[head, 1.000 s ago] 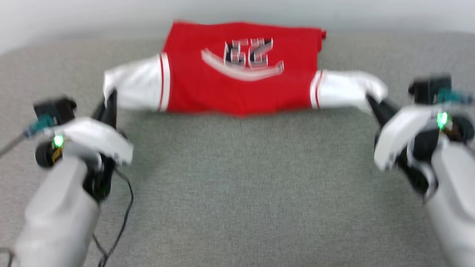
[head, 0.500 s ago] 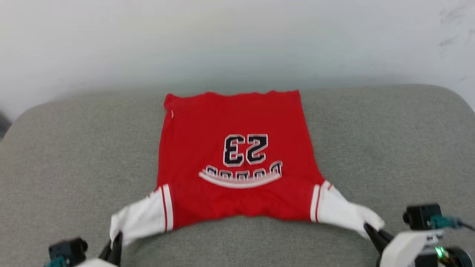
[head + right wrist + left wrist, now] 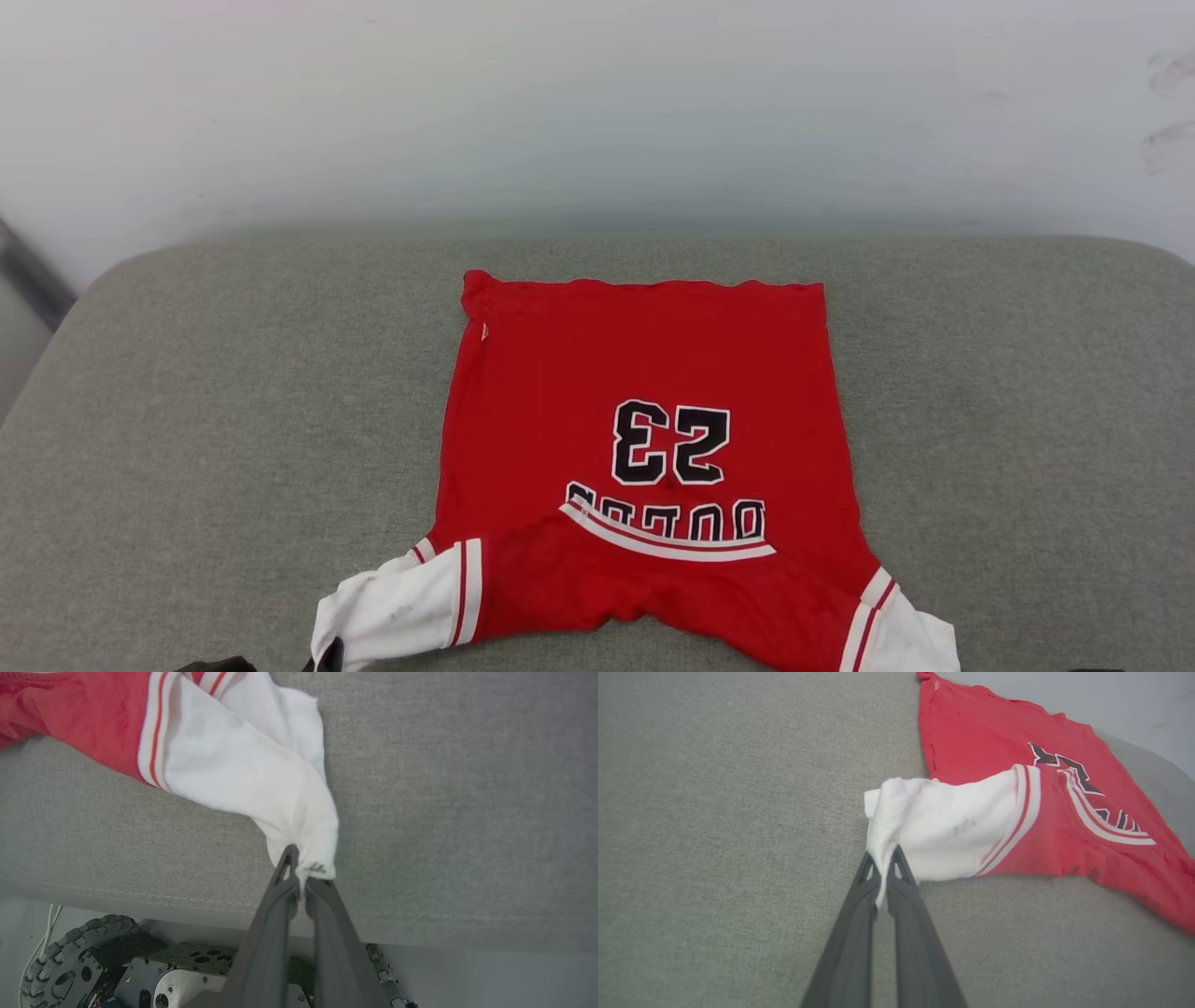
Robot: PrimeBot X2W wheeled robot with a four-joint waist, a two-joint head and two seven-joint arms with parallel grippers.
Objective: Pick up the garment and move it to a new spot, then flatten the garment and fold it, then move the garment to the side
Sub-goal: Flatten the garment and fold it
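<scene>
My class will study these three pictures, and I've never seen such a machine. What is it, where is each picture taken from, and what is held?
It is a wheeled robot with two arms, each ending in a dark two-fingered clamp, a gripper. One picture looks down from its head; the other two look along each arm's gripper. On the grey fabric cushion lies a red jersey-style T-shirt with white short sleeves, its black 23 facing up. The left gripper is shut on one sleeve's tip, the right gripper on the other's. Under the cushion's edge, the right wrist picture shows the robot's dark wheel.
</scene>
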